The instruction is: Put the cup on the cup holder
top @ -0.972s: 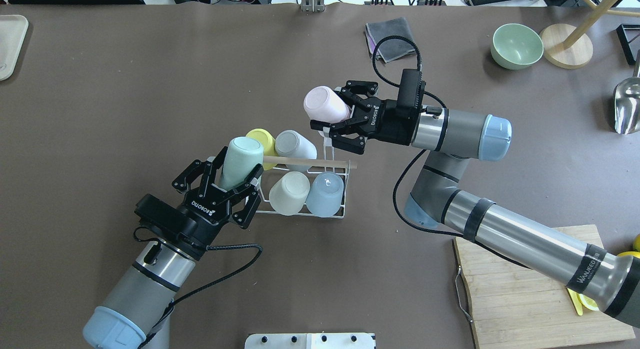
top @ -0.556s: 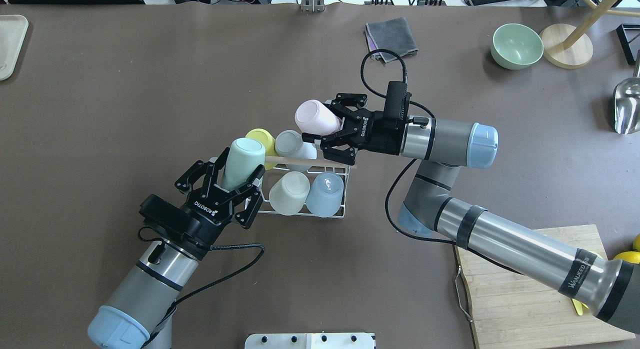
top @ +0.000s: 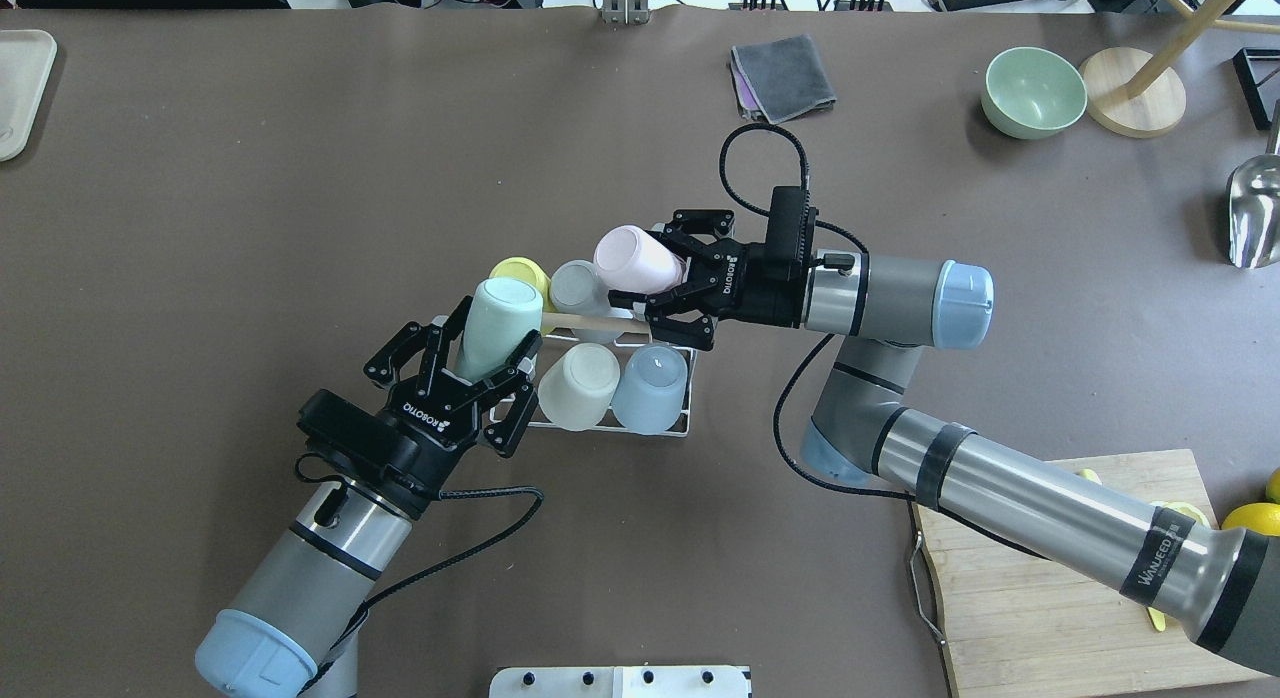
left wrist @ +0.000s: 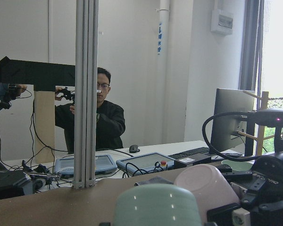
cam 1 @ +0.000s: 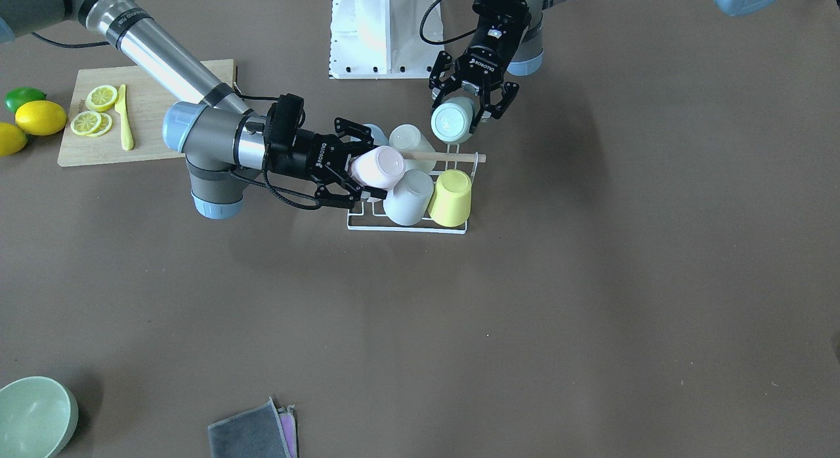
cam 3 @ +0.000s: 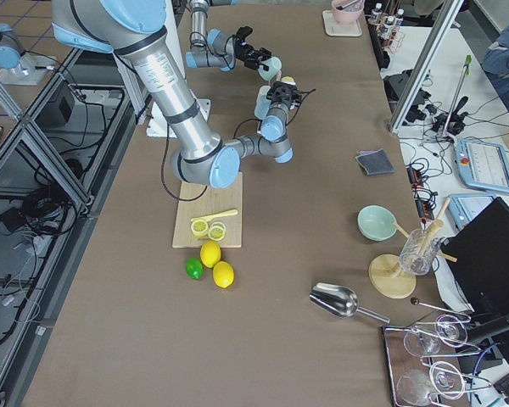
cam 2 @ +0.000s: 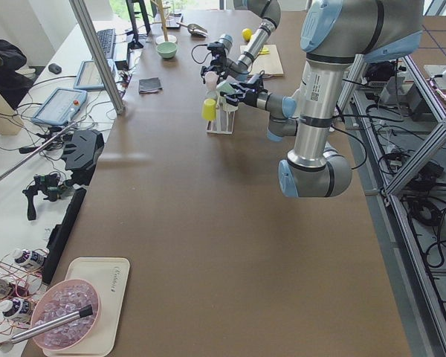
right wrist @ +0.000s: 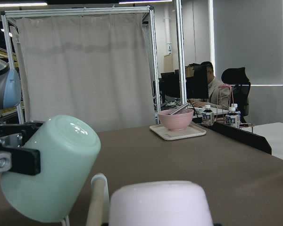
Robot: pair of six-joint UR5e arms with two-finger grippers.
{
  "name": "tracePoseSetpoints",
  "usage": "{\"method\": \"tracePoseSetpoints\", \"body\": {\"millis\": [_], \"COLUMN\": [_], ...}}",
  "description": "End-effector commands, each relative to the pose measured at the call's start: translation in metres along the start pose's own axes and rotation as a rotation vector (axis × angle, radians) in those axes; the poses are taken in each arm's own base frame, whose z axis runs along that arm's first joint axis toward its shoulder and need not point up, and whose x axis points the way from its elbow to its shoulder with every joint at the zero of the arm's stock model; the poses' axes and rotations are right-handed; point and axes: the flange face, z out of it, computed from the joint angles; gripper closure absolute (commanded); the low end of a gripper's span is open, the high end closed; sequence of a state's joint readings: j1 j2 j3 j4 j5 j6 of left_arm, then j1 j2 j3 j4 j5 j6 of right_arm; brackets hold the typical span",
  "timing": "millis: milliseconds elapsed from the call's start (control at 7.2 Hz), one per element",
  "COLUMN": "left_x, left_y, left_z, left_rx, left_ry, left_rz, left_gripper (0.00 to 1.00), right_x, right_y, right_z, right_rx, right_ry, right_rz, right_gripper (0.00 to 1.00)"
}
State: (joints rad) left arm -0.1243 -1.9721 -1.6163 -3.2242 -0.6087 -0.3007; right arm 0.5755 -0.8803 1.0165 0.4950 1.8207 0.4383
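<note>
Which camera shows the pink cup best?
Overhead exterior: the pink cup shows nearly whole in the right pincer. Front-facing shows it clearly too; side views show it tiny; wrist views crop it.

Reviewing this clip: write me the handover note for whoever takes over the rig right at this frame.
Left gripper: shut on the mint cup, tilted, at the robot-side left corner of the cup holder.
Right gripper: shut on the pink cup, at the holder's far right corner.
Done: four cups sit upside down on the holder: yellow cup, grey cup, cream cup, blue cup.
Left: seat both held cups, open, withdraw. Whether either is on its prong yet cannot be told.
</note>
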Motion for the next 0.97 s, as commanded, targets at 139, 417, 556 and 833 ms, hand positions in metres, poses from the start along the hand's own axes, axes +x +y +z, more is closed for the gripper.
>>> {"method": "tracePoseSetpoints", "body": {"millis": [139,417,556,833], "left_x": [-0.003,-0.004,-0.004,-0.004], "left_y": [0.009,0.013,0.015,0.018], "left_z": [0.000,0.001,0.000,0.000], "left_rx": [-0.007,-0.013,-0.015,-0.018], "left_ry": [-0.015,-0.017,-0.016,-0.015], "left_rz": [0.015,0.024,0.025,0.027], "left_gripper": [1.00,1.00,1.00,1.00], "right_x": [0.004,0.003,0.000,-0.006], "right_y": [0.000,0.000,0.003,0.005], "right_z": [-0.003,-0.002,-0.002,-0.003], "right_rx": [-0.001,-0.002,-0.007,-0.012], "right_ry": [0.004,0.003,-0.004,-0.019], "right_rz": [-0.002,-0.001,0.003,0.032], "right_gripper": [1.00,1.00,0.95,0.29]}}
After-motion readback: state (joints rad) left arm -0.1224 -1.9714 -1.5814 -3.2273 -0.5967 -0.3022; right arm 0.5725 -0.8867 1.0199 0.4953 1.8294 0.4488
